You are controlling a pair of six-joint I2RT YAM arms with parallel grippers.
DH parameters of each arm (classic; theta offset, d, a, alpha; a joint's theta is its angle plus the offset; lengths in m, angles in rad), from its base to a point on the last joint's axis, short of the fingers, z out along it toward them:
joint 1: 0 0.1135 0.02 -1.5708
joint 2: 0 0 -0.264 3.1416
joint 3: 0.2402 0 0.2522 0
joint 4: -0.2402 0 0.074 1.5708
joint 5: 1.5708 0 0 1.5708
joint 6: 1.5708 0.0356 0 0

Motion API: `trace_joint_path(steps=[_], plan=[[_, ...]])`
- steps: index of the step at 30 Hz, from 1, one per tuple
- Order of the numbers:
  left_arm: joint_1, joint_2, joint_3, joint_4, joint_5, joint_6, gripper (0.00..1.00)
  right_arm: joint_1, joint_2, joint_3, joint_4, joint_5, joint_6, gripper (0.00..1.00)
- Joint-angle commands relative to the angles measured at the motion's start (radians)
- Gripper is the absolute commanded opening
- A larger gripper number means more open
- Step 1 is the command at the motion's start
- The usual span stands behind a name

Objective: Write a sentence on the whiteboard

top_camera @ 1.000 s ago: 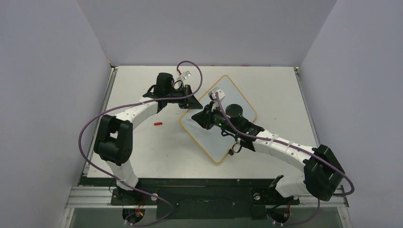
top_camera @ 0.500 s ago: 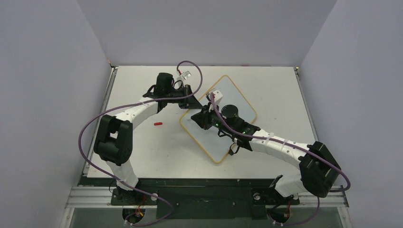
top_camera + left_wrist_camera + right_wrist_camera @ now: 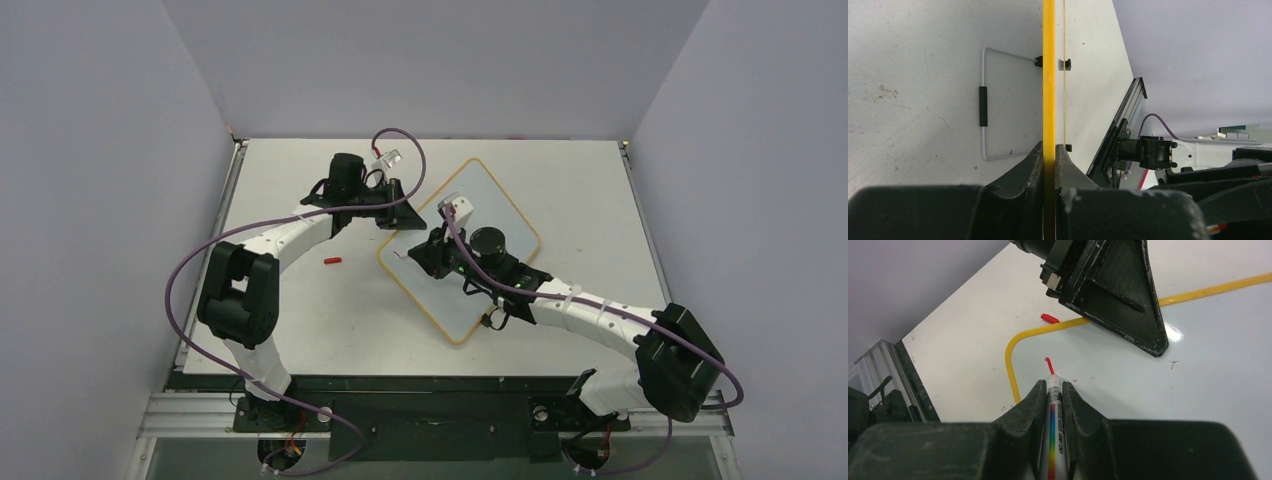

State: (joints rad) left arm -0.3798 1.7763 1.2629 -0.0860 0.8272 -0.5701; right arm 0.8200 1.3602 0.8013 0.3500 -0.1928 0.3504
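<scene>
the flat white rounded-corner whiteboard (image 3: 500, 205) with orange-yellow frame lies near the table's (image 3: 300, 320) centre; the left gripper (image 3: 1049, 150) pinches its 10 o'clock edge, the right gripper (image 3: 1052, 385) clasps a red-tipped marker (image 3: 1052, 440); only one small red hook stroke (image 3: 1048, 361) is written, so nearly the whole sentence remains

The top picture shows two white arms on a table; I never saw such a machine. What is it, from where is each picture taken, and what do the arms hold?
It is a robot with two arms. The top picture looks down from above and behind them; the other two come from cameras on the wrists. On the table are a whiteboard and a small red piece, perhaps a cap. The left fingers pinch the board's yellow edge. The right fingers hold a marker, its red tip at a short red stroke.
</scene>
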Motion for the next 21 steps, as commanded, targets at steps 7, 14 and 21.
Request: trace_joint_path(steps=[7,14,21], plan=[[-0.022,-0.039,0.032,0.041,0.013,0.019,0.00,0.027,-0.117,-0.067,-0.137,0.035,-0.060,0.00],[-0.027,-0.038,0.031,0.041,0.011,0.018,0.00,0.041,-0.166,-0.052,-0.187,0.063,-0.076,0.00],[-0.030,-0.043,0.027,0.042,0.008,0.019,0.00,0.043,-0.150,0.016,-0.173,0.082,-0.065,0.00]])
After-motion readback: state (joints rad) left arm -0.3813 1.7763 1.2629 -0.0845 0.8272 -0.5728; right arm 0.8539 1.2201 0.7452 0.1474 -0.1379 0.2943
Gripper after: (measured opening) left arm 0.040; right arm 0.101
